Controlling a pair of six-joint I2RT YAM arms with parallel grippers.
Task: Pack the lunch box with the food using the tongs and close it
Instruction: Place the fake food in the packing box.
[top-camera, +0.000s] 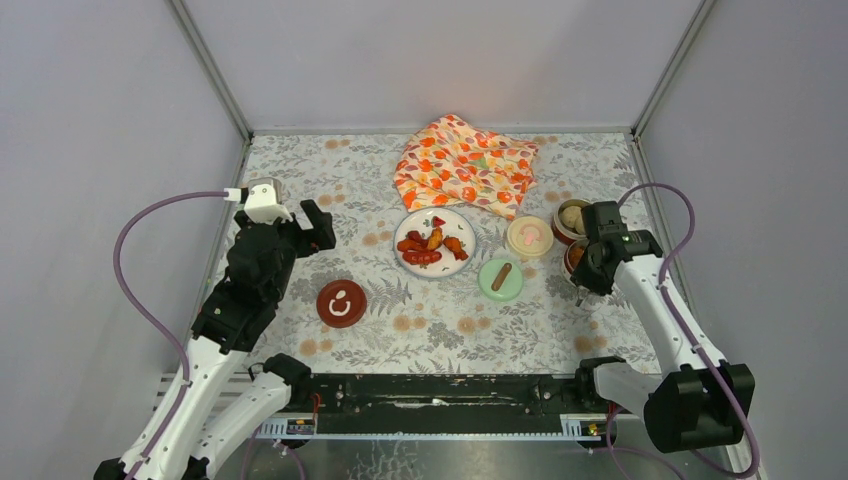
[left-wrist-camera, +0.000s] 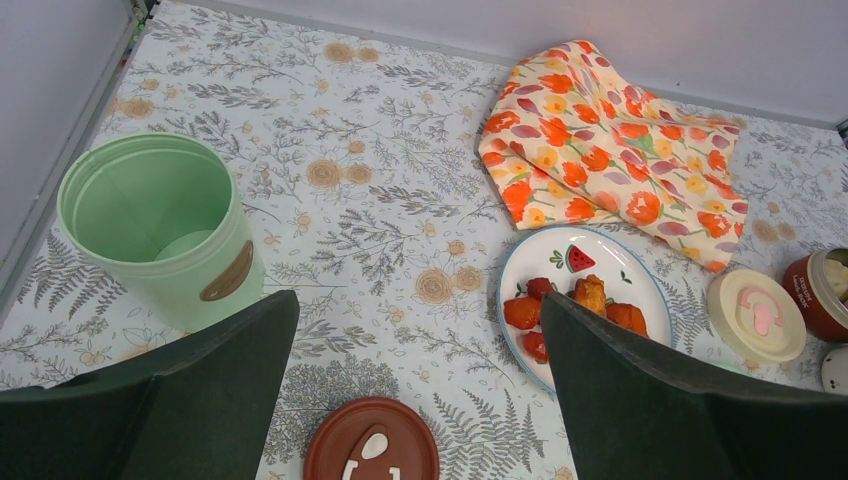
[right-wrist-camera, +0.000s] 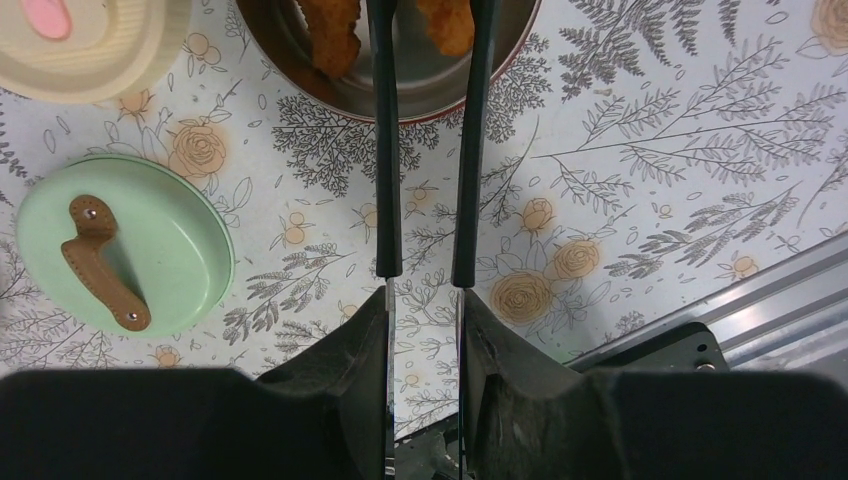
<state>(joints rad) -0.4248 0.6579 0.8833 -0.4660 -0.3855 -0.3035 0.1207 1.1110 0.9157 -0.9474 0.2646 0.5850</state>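
Note:
My right gripper (right-wrist-camera: 425, 310) is shut on the tongs (right-wrist-camera: 386, 180), whose two thin dark arms reach up over a low steel bowl (right-wrist-camera: 420, 85) of the lunch box. That bowl holds orange-red fried chunks (right-wrist-camera: 332, 22); the tongs' tips run out of frame. More fried food (top-camera: 432, 245) lies on the white plate (top-camera: 455, 222). A second bowl (top-camera: 570, 216) holds pale balls. The mint-green pot (left-wrist-camera: 150, 230) stands uncovered beside my left gripper (left-wrist-camera: 418, 300), which is open and holds nothing. The dark red lid (top-camera: 341, 302), green lid (top-camera: 500, 278) and cream lid (top-camera: 530, 236) lie apart on the table.
An orange flower-patterned cloth (top-camera: 465, 165) lies crumpled behind the plate. Grey walls close the table on three sides. A metal rail (right-wrist-camera: 740, 300) runs along the near edge by the right arm's base.

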